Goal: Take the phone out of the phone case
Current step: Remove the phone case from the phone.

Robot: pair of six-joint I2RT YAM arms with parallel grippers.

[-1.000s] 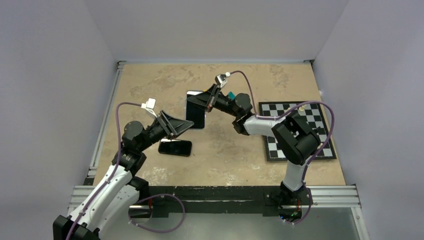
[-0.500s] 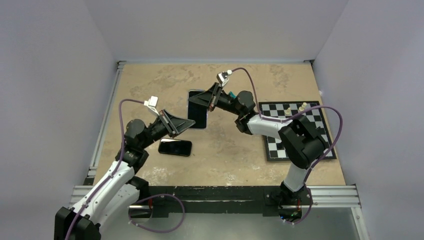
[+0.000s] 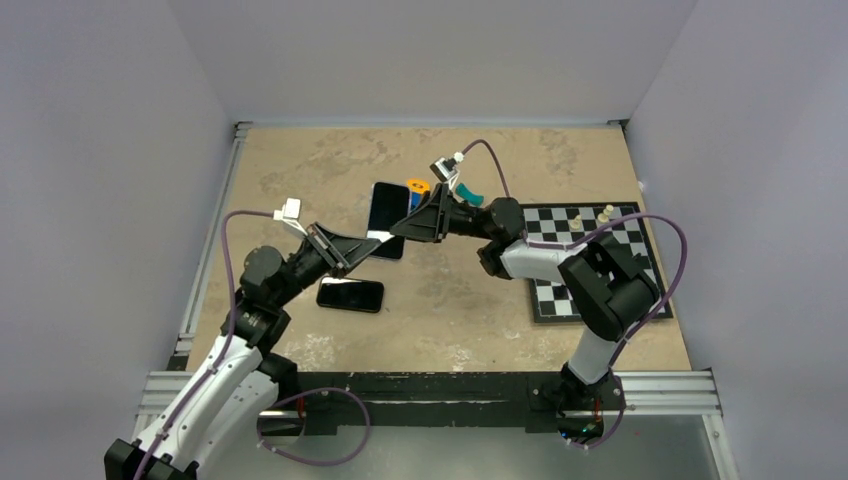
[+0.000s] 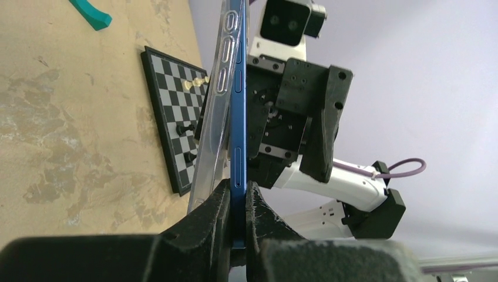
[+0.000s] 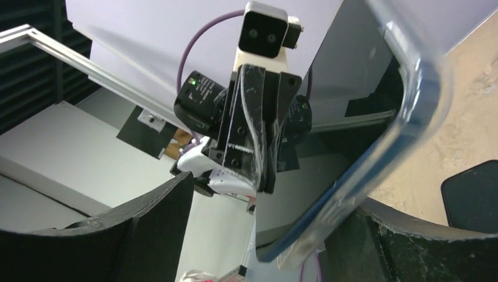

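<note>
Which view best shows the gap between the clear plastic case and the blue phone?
Left wrist: edge-on, the clear plastic case stands off the blue phone. Right wrist shows one blurred corner; top external shows only the dark screen.

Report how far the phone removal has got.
Done: the left end effector clamps the blue phone by its end, off the table. In hand: the clear case gapes away along one long edge, with the open right end effector at it. Left: the case is not yet off; separate it fully.
</note>
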